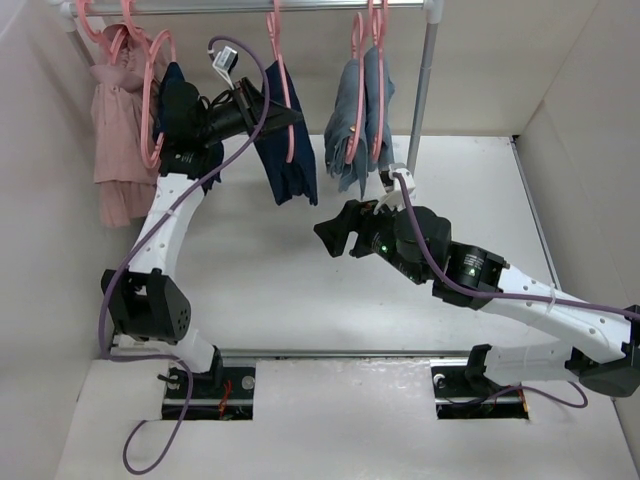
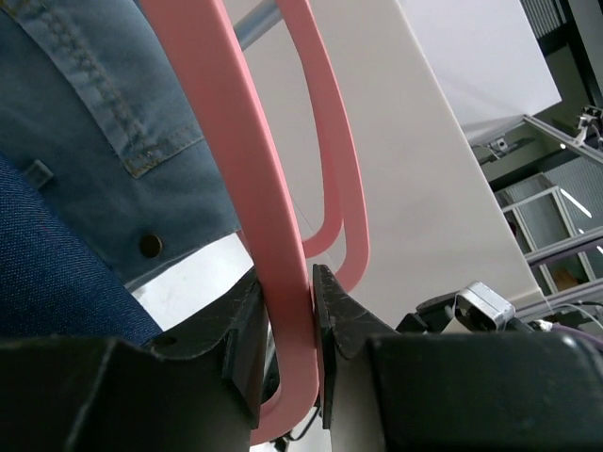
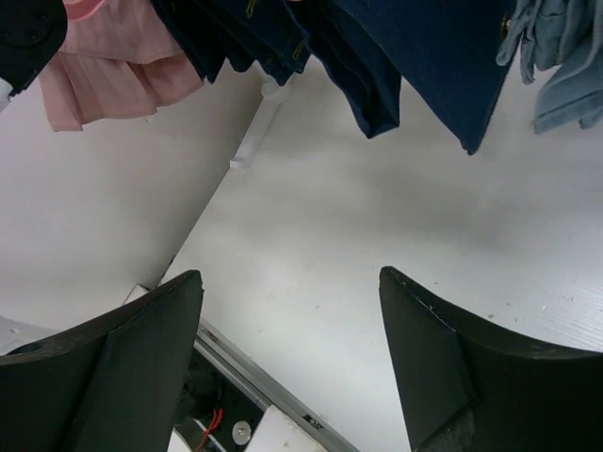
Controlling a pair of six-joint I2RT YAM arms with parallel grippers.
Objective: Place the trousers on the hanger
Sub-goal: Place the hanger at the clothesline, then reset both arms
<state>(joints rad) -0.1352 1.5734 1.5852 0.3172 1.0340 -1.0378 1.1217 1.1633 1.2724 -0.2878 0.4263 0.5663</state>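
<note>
The dark navy trousers (image 1: pixel 178 100) with orange stitching (image 3: pixel 250 38) hang at the left part of the rail, partly behind my left arm. Just right of them, my left gripper (image 1: pixel 283 117) is shut on the side band of a pink hanger (image 1: pixel 287 100). In the left wrist view the band (image 2: pixel 245 188) runs between both pads (image 2: pixel 325 311). That hanger hooks over the rail and carries another dark navy garment (image 1: pixel 290 165). My right gripper (image 1: pixel 332 235) hovers open above the table with nothing between its fingers (image 3: pixel 290 282).
Light blue jeans (image 1: pixel 360 120) hang on pink hangers right of the held one. A pink garment (image 1: pixel 120 130) hangs at the far left. The rail (image 1: pixel 300 5) stands on a grey post (image 1: pixel 422 90). Another pink hanger (image 2: pixel 339 160) hangs behind the gripped band.
</note>
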